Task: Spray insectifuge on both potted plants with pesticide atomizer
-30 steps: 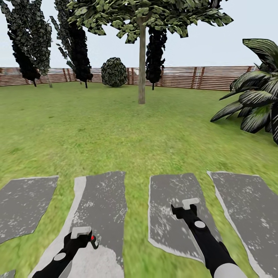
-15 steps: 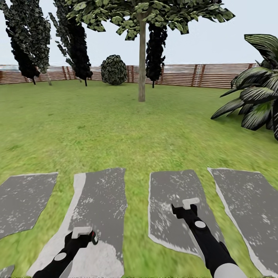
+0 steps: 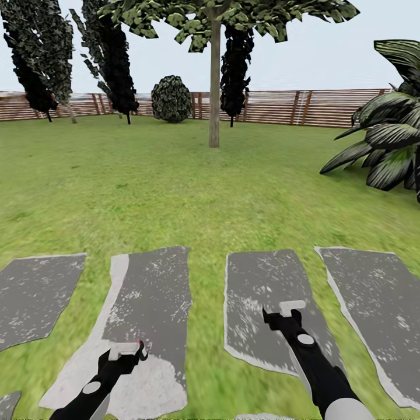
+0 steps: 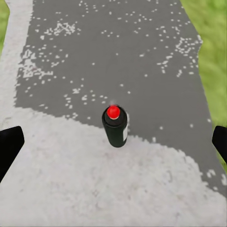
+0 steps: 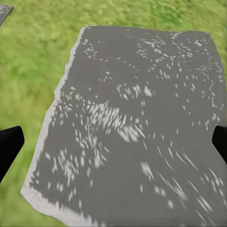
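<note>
The pesticide atomizer [image 4: 115, 127], a slim dark-green bottle with a black head and red tip, stands upright on a grey paving slab [image 4: 118, 56]. My left gripper [image 4: 115, 142] hangs over it, open, with one black finger far out on each side and neither touching the bottle. In the head view, the red tip of the atomizer [image 3: 138, 343] peeks out beside the left gripper [image 3: 123, 352]. My right gripper [image 3: 291, 308] [image 5: 113, 144] is open over another slab [image 5: 142, 123] with nothing between its fingers. The potted plants are out of view.
Several grey paving slabs [image 3: 373, 303] lie in the lawn [image 3: 175, 186] in front of me. A thin tree trunk [image 3: 214, 87] stands mid-lawn and a big dark-leaved plant [image 3: 391, 146] at the right. A brown slat fence [image 3: 291, 108] closes the far side.
The whole head view has slid upward, so the camera has moved. The atomizer's red tip now shows at the left gripper's far corner rather than at its side. Both grippers stay open.
</note>
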Motion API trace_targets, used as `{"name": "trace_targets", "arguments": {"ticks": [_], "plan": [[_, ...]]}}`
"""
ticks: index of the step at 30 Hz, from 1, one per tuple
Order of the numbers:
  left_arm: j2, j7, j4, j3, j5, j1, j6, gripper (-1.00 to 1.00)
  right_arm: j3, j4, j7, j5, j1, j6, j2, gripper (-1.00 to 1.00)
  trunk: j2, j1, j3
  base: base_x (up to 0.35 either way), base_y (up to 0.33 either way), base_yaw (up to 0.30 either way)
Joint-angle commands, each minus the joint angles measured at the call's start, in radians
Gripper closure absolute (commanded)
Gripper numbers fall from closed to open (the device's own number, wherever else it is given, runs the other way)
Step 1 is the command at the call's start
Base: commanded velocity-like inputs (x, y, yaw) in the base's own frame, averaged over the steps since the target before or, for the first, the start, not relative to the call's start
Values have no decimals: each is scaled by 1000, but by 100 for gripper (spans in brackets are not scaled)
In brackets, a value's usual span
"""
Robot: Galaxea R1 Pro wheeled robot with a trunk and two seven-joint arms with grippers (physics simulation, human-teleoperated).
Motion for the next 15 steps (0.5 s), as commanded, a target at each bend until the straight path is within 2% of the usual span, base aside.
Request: {"name": "trace_targets", "arguments": {"ticks": [1,15], "plan": [[0,-1,1,-1,4,-1,-3,-100,-2,-2,2,11,0,6,0,-100,-8,4,-6,0,0,0],[0,-1,1,-1,4,-1,-3,-100,-2,-1,2,9,0,6,0,-100,-106,57,-72,0,0,0]]}}
